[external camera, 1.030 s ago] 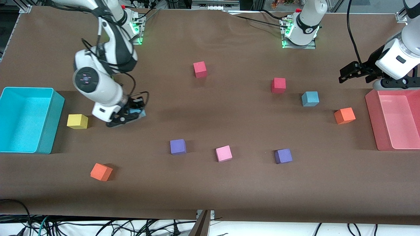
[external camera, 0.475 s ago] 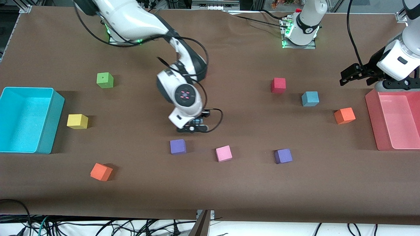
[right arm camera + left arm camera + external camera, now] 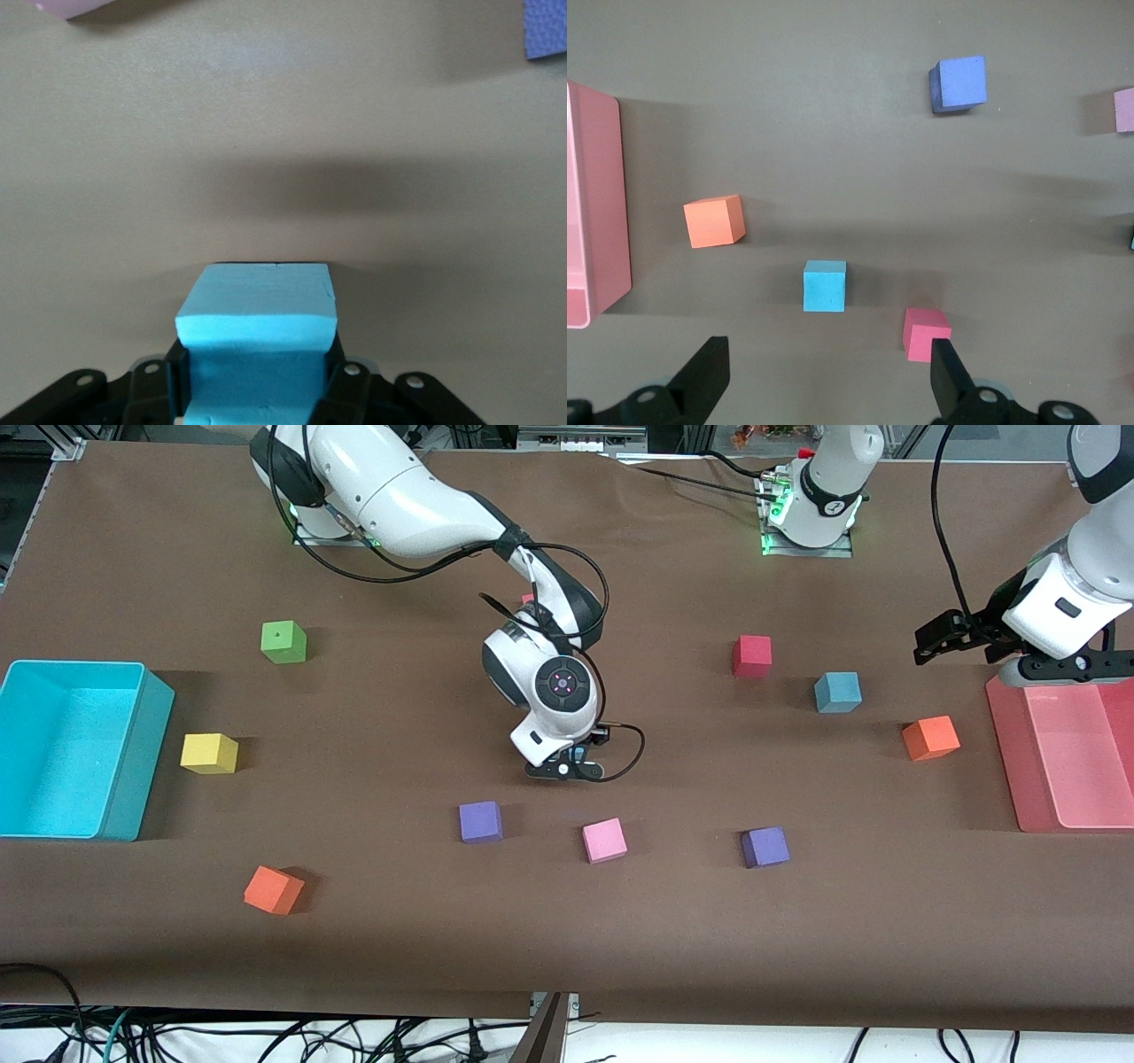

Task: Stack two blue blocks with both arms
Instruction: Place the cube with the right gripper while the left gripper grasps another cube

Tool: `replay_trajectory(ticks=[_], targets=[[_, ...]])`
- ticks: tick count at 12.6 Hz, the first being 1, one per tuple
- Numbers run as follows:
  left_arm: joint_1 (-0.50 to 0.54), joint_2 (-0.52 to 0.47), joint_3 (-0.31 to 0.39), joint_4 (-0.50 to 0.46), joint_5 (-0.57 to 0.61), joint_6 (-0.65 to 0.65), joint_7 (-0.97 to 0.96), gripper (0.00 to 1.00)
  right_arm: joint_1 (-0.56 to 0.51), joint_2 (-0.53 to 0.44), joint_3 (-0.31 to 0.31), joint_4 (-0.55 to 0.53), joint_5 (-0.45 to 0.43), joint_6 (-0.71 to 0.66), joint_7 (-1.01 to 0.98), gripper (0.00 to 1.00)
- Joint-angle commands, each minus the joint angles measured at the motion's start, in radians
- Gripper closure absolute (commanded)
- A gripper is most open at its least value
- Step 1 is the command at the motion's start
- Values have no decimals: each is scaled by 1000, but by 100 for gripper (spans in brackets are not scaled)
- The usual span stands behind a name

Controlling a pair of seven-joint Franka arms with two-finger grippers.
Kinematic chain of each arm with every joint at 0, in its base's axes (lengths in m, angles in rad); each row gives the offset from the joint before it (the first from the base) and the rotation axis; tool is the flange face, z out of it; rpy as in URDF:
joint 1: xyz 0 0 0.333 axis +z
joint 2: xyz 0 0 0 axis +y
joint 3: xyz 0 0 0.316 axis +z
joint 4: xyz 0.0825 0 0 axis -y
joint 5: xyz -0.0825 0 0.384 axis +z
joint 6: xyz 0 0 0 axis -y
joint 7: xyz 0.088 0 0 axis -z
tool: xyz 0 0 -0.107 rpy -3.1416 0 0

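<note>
The right gripper (image 3: 567, 769) hangs above the middle of the brown worktop (image 3: 567, 939), clamped on a sky-blue foam cube (image 3: 257, 341); the right wrist view shows the cube pinched between the two black fingers (image 3: 151, 385) and raised clear of the cloth. It is over bare worktop near a purple cube (image 3: 480, 821) and a pink cube (image 3: 604, 840).

The second sky-blue cube (image 3: 837, 692) sits on the worktop toward the left arm's end, just beside a red cube (image 3: 751, 655) and near an orange cube (image 3: 930, 737), which lies nearer to the front camera. Another purple cube (image 3: 765, 847) lies nearer still.

The left gripper (image 3: 939, 638) waits above the worktop beside the pink bin (image 3: 1005, 726), its fingers (image 3: 704, 376) spread wide and holding nothing. In the left wrist view the resting blue cube (image 3: 825, 285) lies between those fingers' lines.

Toward the right arm's end stand a cyan bin (image 3: 133, 753), a yellow cube (image 3: 209, 753), a green cube (image 3: 283, 642) and another orange cube (image 3: 273, 889).
</note>
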Motion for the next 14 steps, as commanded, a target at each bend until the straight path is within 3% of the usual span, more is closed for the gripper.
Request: replay_trajectory(ticks=[1, 2, 5, 8, 11, 14], targets=[[0, -5, -2, -31, 22, 14, 0, 0, 5, 30, 6, 43, -2, 2, 26, 14], [0, -4, -2, -56, 22, 23, -1, 0, -3, 30, 6, 43, -15, 0, 28, 1], [8, -5, -2, -155, 22, 92, -3, 0, -33, 14, 48, 41, -16, -12, 16, 0], [11, -13, -2, -299, 19, 230, -1, 0, -82, -87, 89, -3, -16, -46, -12, 0], [19, -14, -2, -434, 21, 348, 6, 0, -142, -301, 92, -258, -7, -35, -185, 0], [46, -5, -2, -560, 24, 474, 26, 0, -194, -429, 99, -478, 62, 61, -453, 0]])
